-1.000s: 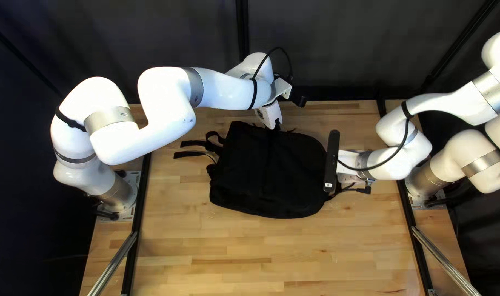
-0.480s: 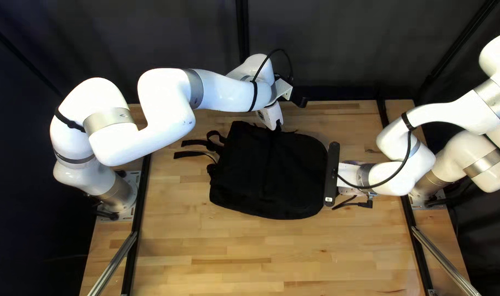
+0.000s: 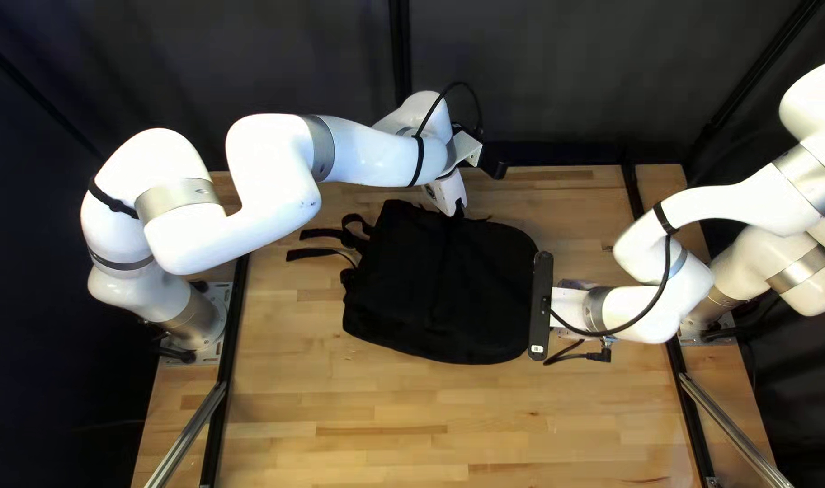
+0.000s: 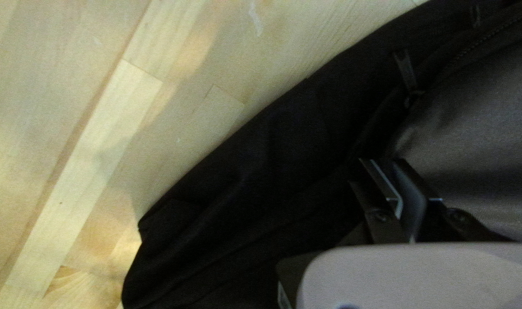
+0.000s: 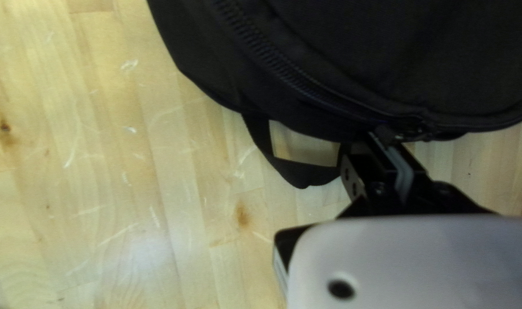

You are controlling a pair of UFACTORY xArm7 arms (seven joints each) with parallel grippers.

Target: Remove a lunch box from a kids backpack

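Step in hand: unzipping. The black fabric backpack lies mid-worktop; lunch box unseen, presumably inside. The left claw pinches its far edge; the right claw, closed on the small black zipper pull, should draw nearward.

A black backpack lies on the tabletop, its straps trailing toward 10 o'clock. The left tool is at its 12 o'clock edge, a black bar by its 3 o'clock edge.
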